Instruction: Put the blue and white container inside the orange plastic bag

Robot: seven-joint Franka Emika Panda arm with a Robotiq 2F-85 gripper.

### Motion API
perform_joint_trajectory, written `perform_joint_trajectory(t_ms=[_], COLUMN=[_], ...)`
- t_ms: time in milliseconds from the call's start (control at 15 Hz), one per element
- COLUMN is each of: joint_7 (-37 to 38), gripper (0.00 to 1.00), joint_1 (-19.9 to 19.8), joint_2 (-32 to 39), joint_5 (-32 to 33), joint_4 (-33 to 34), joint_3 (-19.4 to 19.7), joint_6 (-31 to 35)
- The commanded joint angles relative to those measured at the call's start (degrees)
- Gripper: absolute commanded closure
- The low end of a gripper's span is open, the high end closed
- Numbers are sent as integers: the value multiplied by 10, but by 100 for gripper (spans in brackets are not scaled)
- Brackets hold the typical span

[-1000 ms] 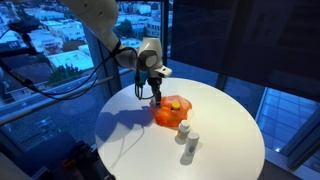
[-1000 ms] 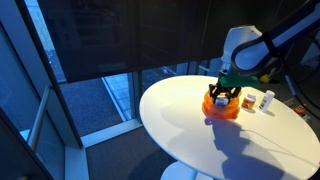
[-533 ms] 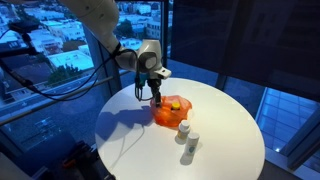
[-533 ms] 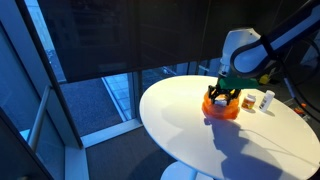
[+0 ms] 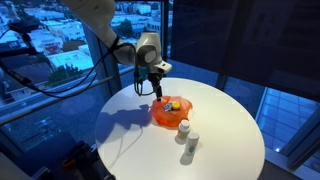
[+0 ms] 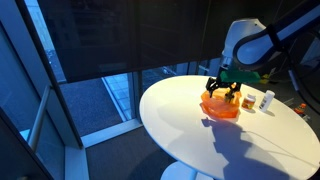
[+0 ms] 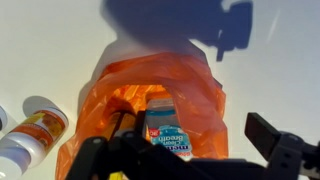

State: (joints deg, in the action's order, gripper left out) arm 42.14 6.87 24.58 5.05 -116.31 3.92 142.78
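The orange plastic bag [image 7: 195, 88] lies open on the white round table, seen in both exterior views [image 5: 166, 113] [image 6: 220, 107]. The blue and white container [image 7: 168, 136] lies inside the bag with its label facing up, and only a small bright patch [image 5: 174, 102] of it shows in an exterior view. My gripper [image 7: 182, 150] hangs just above the bag [image 5: 157, 89] [image 6: 222, 91]. It is open, its dark fingers [image 7: 276, 142] spread wide, with nothing between them.
Two small bottles stand on the table beside the bag [image 5: 184, 128] [image 5: 192, 141] and show at the left edge of the wrist view [image 7: 35, 126]. The table edge [image 5: 120, 150] curves close by. Windows surround the table.
The gripper has opened and let go of the container, which now rests in the bag. The gripper has risen a little above the bag.
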Motion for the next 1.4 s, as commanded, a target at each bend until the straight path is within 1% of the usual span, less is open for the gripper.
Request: perform_joint_trajectory(t_ms=[0,267,600,867,1067,1200,1333], joint_7=[-14,-6,-25,-113,-185,-239,-279], gripper=[0,0,0,0,0,0,0], joint_1=[6,10,-1,-15,-27,-36,-43], joint_2=[-51,-107,-187,-240,-272,-298,-322], joint_5=[0,18,30,3,-7,-23,-43], joint_4=[-26,-44,-72,-90,-97,-105,-105], joint_3=[5,4,-13,-26,-29,-28,-26], joint_6=[-26,-98,-186,-229,-252,-260,-283])
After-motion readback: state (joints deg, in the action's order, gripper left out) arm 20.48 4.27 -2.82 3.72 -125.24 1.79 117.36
